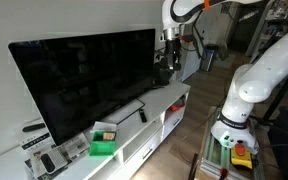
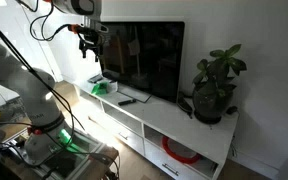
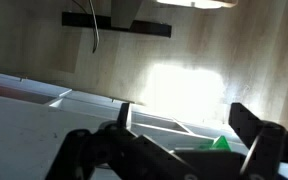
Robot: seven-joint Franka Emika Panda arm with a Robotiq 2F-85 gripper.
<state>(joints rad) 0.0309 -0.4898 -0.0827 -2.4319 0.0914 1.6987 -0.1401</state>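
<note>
Big black TV [image 2: 144,60] fills the white stand [image 2: 169,112]. Your gripper [image 2: 89,40] hangs high off the TV's left edge in an exterior view, and the wrist view shows the jaws spread wide, holding nothing. The green box [image 2: 102,86] sits on the stand's left end, down and a touch right of you, well apart. It's small, bright green and low, and its long axis is too small to read.

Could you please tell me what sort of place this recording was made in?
Most likely a living room, or a lab mock-up of one: a large flat television stands on a long white media cabinet, a potted plant sits at its end, and the floor is wood.
</note>
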